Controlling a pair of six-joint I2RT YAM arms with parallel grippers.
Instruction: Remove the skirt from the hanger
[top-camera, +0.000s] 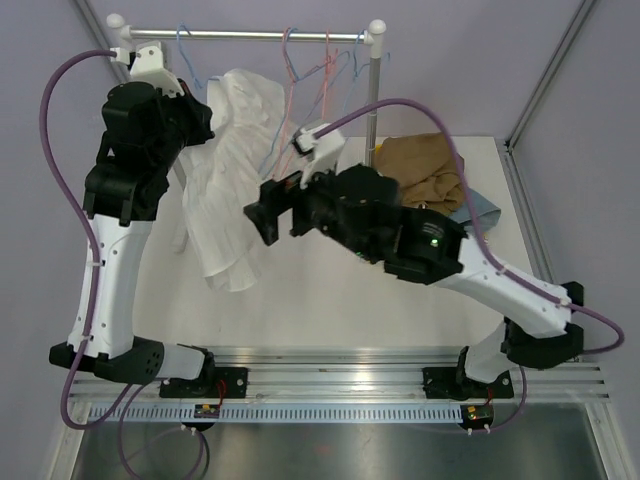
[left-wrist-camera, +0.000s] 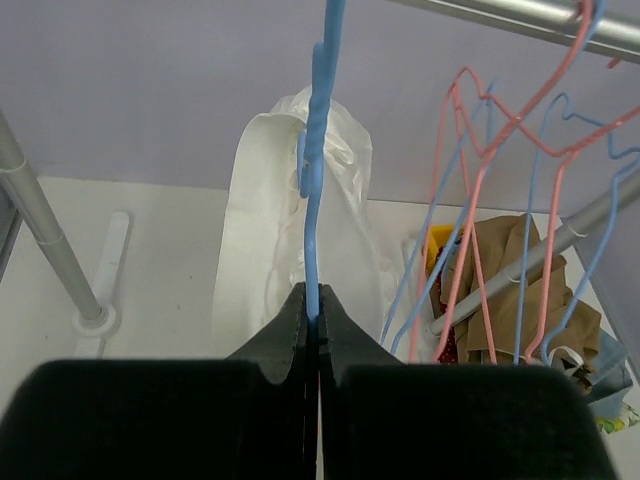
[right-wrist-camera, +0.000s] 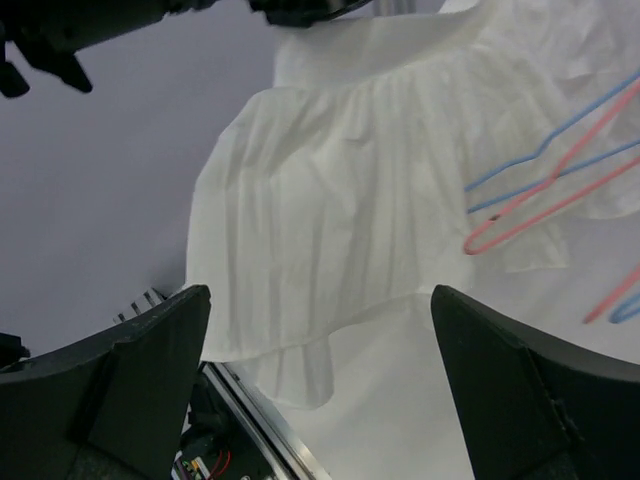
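your left gripper (left-wrist-camera: 312, 305) pinched the blue hanger (left-wrist-camera: 318, 170), and your right gripper (right-wrist-camera: 320, 330) was wide open.
your left fingers were pressed together on the thin hanger. the white skirt (top-camera: 232, 200) hung down by that hanger, under the rail (top-camera: 250, 34), between your two arms. your right gripper faced the skirt from close by, with its fingers spread and nothing in them.
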